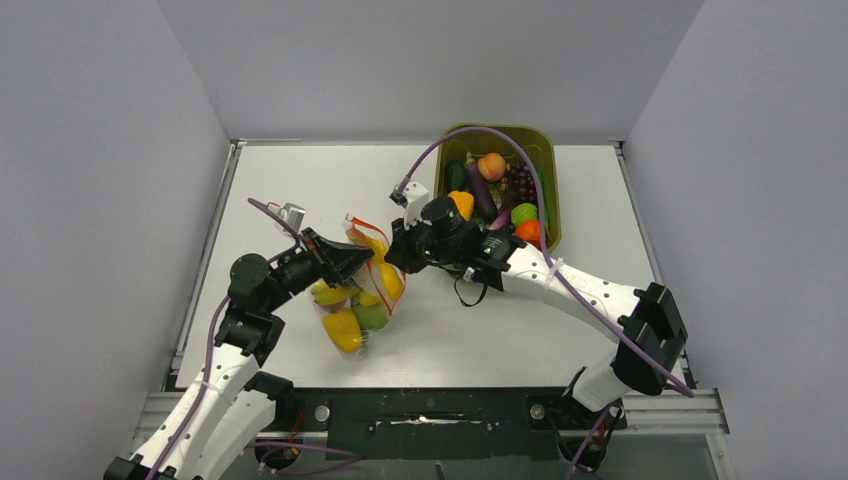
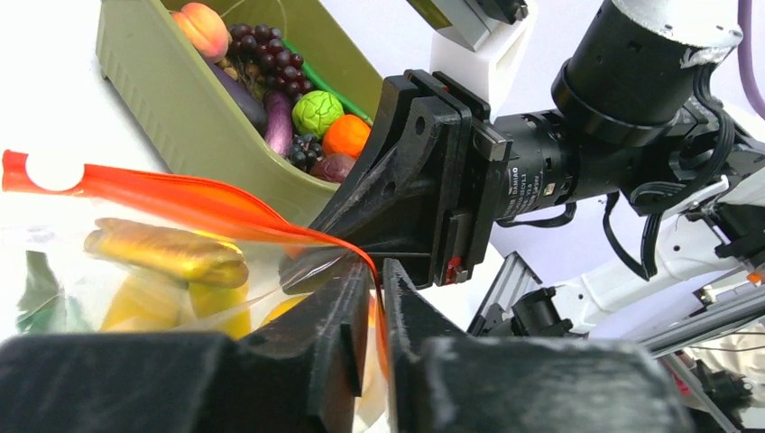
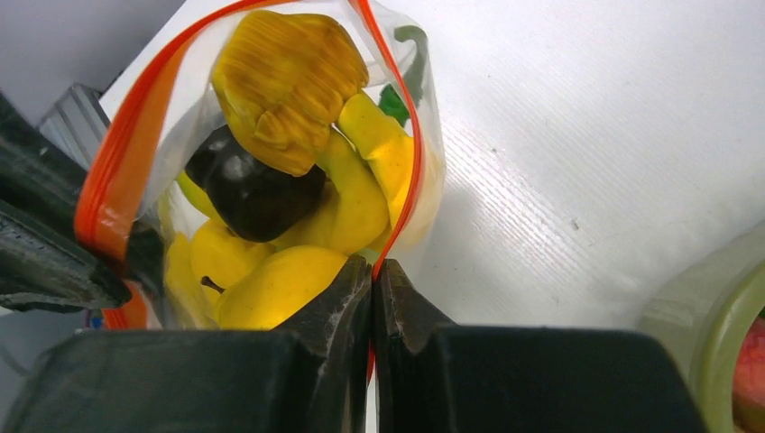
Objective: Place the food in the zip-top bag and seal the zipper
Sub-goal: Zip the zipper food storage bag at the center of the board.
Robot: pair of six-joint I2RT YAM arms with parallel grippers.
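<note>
Your bag [image 1: 362, 300] sits mid-table, filled, mouth open.
Your left gripper [image 2: 377, 302] and right gripper [image 3: 372, 287] each pinch the red-orange zipper [image 3: 113, 162]; yellow peppers [image 1: 343, 330] crowd inside; behind, the green tub [image 1: 551, 190] holds more toy fruit.

- Top view: bright, even light; soft shadows on the table [image 1: 320, 180].
- Left wrist: foreground blurred; background washed out.
- Right wrist: zip-top bag [image 3: 176, 117] sharp, glare perhaps mild.

White table [image 1: 320, 180] w/ olive tub [image 1: 497, 128] at far right; zip-top bag [image 1: 358, 300] left-centre, contact unclear.
</note>
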